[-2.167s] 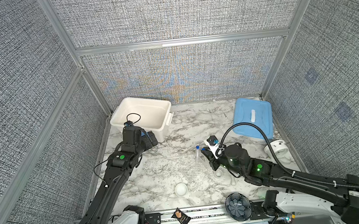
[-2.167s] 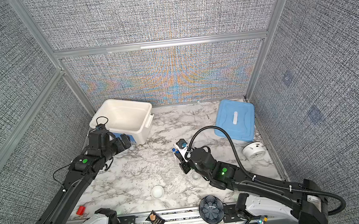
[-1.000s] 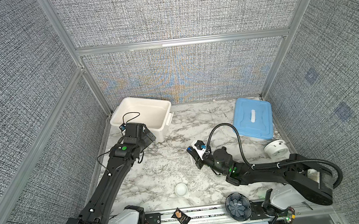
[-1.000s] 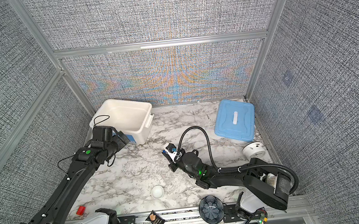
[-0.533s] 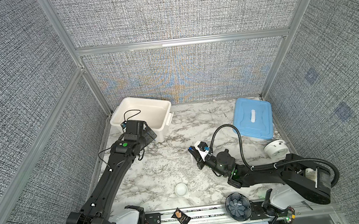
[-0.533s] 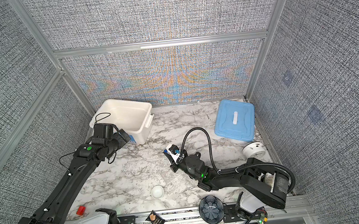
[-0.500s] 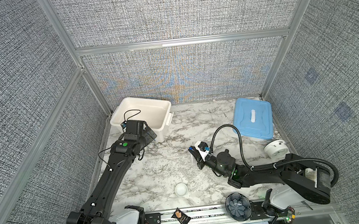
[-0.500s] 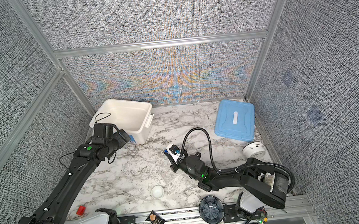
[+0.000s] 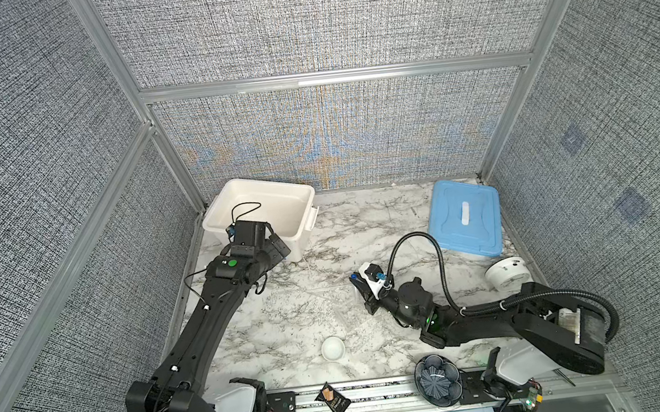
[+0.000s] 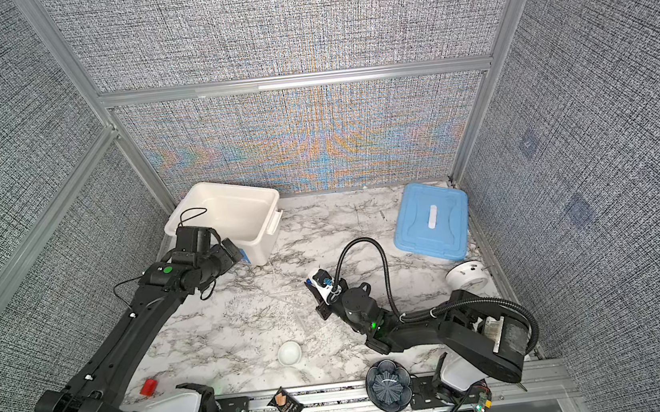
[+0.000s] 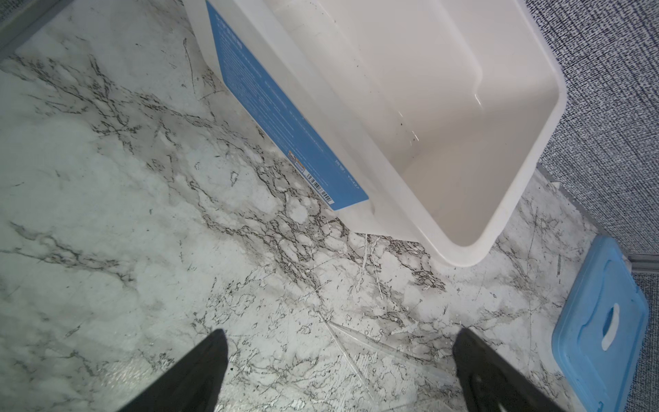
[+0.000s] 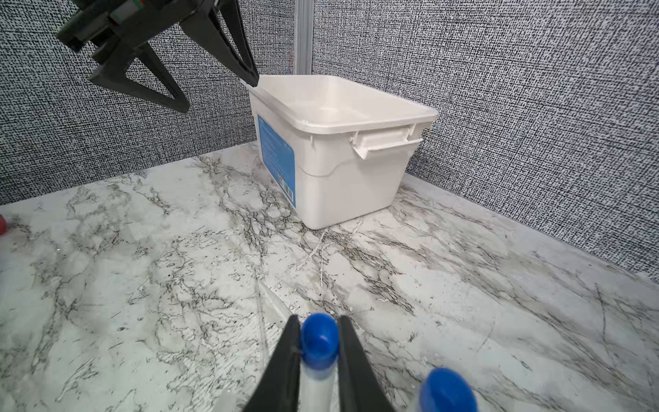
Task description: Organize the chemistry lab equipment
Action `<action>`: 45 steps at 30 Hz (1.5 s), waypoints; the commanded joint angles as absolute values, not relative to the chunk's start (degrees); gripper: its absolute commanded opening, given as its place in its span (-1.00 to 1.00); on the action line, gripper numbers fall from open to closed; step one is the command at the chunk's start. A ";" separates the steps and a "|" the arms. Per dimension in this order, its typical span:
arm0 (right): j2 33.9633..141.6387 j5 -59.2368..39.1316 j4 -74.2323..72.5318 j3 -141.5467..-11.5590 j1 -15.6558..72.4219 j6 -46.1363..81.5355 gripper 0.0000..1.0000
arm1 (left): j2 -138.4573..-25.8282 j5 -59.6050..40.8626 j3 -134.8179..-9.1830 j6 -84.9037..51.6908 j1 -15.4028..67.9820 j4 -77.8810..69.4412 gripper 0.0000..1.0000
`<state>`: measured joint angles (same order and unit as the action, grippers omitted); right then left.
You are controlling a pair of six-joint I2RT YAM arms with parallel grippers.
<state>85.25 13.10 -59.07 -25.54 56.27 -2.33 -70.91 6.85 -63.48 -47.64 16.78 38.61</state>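
- Right pincer (image 12: pixel 318 320) is clenched on a blue-capped tube (image 12: pixel 318 344) near the middle of the bench (image 9: pixel 286 287).
- A second tube (image 12: pixel 447 390) is just beside it.
- Left pincer (image 11: pixel 341 333) hangs released by the white bin (image 9: pixel 271 184) at the back left corner.
- A small white dish (image 9: pixel 332 347) sits near the front edge.

My left arm (image 9: pixel 211 324) stretches long from its base and bends at the wrist, so the left gripper (image 11: pixel 340 333) tips downward. There my fingers (image 11: pixel 199 371) stand spread wide, with nothing between them. My right arm (image 9: pixel 482 320) lies low, reaching toward the middle. Its right gripper (image 12: pixel 319 321) points forward. The fingers are drawn close on a blue-capped tube (image 12: pixel 317 388), one pressing each side of the cap, the tube's body running back between them.
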 commanded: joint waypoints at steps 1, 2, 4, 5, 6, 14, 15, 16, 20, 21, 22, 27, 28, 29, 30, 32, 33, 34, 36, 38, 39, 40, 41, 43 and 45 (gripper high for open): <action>85.92 15.01 -61.80 -24.63 56.47 -2.53 -0.52 | -71.52 5.75 -63.72 -48.25 16.70 37.72 0.99; 85.96 15.45 -62.36 -24.33 56.50 -2.40 -0.50 | -71.72 5.42 -63.79 -48.25 16.70 37.55 0.99; 85.65 16.04 -62.53 -24.12 56.51 -2.42 -0.43 | -72.19 5.19 -64.04 -48.25 16.70 37.45 0.99; 85.51 16.17 -62.35 -24.08 56.48 -2.52 -0.42 | -72.30 5.19 -64.09 -48.21 16.70 37.38 0.99; 85.38 16.26 -62.16 -24.16 56.48 -2.70 -0.41 | -72.41 5.19 -64.20 -48.16 16.70 37.36 0.99; 84.88 15.34 -61.02 -24.85 56.56 -2.98 -0.40 | -72.01 5.61 -64.39 -47.81 16.70 37.62 0.99; 84.80 15.32 -60.95 -24.77 56.68 -2.92 -0.41 | -71.97 5.63 -64.42 -47.72 16.69 37.62 0.99; 84.66 15.41 -60.91 -24.61 56.63 -2.90 -0.41 | -71.95 5.68 -64.25 -47.70 16.70 37.53 0.99; 83.63 16.08 -60.25 -23.86 56.79 -2.81 -0.41 | -71.59 5.61 -63.88 -47.71 16.70 37.46 0.99; 83.14 16.07 -59.31 -23.91 56.87 -2.81 -0.42 | -71.47 5.62 -63.73 -47.60 16.70 37.37 0.99; 82.72 16.08 -58.55 -23.93 56.95 -2.80 -0.44 | -71.34 5.71 -63.48 -47.64 16.69 37.18 0.99; 81.10 16.01 -56.58 -24.12 57.03 -2.51 -0.46 | -71.21 6.22 -63.84 -45.80 16.70 36.42 0.99; 80.59 15.83 -55.56 -24.30 57.04 -2.33 -0.46 | -71.30 6.45 -64.19 -45.10 16.70 36.44 0.99; 79.97 15.50 -54.26 -24.60 57.11 -2.09 -0.46 | -71.35 6.73 -64.53 -44.37 16.70 36.38 0.99; 79.08 15.30 -52.53 -24.99 57.04 -1.73 -0.45 | -71.39 7.15 -64.81 -43.76 16.70 36.30 0.99; 76.90 14.58 -48.75 -26.12 57.09 -1.28 -0.37 | -71.47 7.38 -65.29 -42.52 16.70 35.95 0.99; 75.42 14.06 -45.86 -26.99 57.09 -1.08 -0.31 | -71.38 7.38 -65.54 -41.63 16.70 35.61 0.99; 74.16 13.44 -43.20 -27.98 57.07 -0.97 -0.24 | -71.37 7.47 -65.80 -40.93 16.70 35.57 0.99; 71.64 12.79 -37.78 -30.29 57.09 -1.22 -0.04 | -71.17 8.30 -66.18 -39.25 16.70 35.62 0.99; 69.19 12.87 -33.29 -31.74 57.05 -0.37 0.05 | -70.78 9.19 -66.36 -37.73 16.70 35.52 0.99; 67.69 12.88 -30.64 -32.79 57.00 0.33 0.08 | -70.39 9.56 -66.36 -36.83 16.70 35.36 0.99; 66.48 12.97 -27.92 -33.98 57.01 0.92 0.10 | -70.11 9.73 -66.28 -35.86 16.70 34.93 0.99; 65.19 13.61 -23.80 -35.69 56.98 1.67 0.13 | -69.74 9.89 -65.96 -34.65 16.70 34.34 0.99; 64.09 15.33 -13.49 -40.77 56.55 3.66 0.14 | -69.02 10.11 -65.56 -32.36 16.70 33.53 0.99; 63.85 15.32 -0.87 -47.14 55.76 4.92 0.14 | -68.16 10.06 -64.84 -29.27 16.70 32.66 0.99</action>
